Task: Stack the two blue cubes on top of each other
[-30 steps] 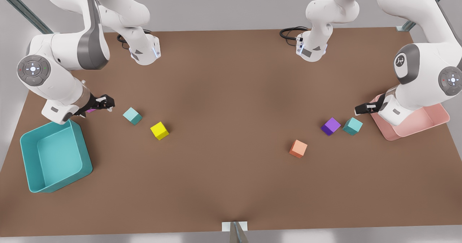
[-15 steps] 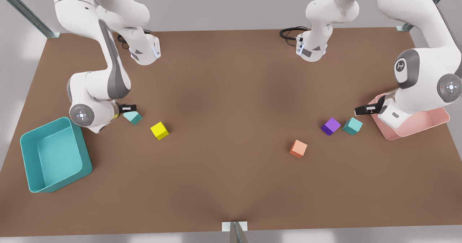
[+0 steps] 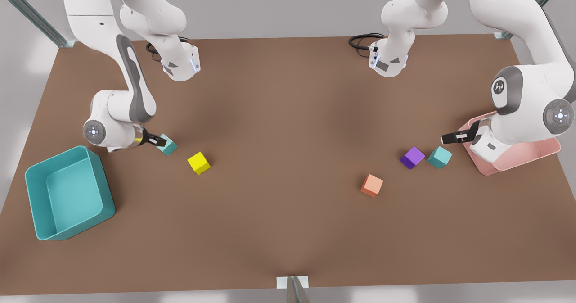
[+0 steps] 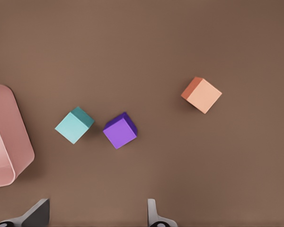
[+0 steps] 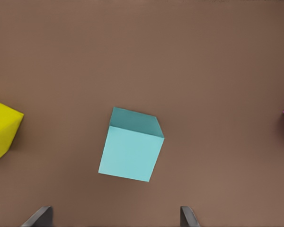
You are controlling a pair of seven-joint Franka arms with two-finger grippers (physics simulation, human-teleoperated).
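Both end effectors open — cubes [image 3: 439, 157] unstacked.

Light is coming in soft and even from overhead, so nothing is glaring. The table [image 3: 288, 159] is showing a brighter patch mid-top and is going duller toward 6 o'clock. Each cube is throwing only a small smudgy shadow, like the yellow cube [image 3: 199, 163] and the orange cube [image 3: 372, 185]. Wrist views are looking a bit soft, edges smeary. No obvious bending at the corners.
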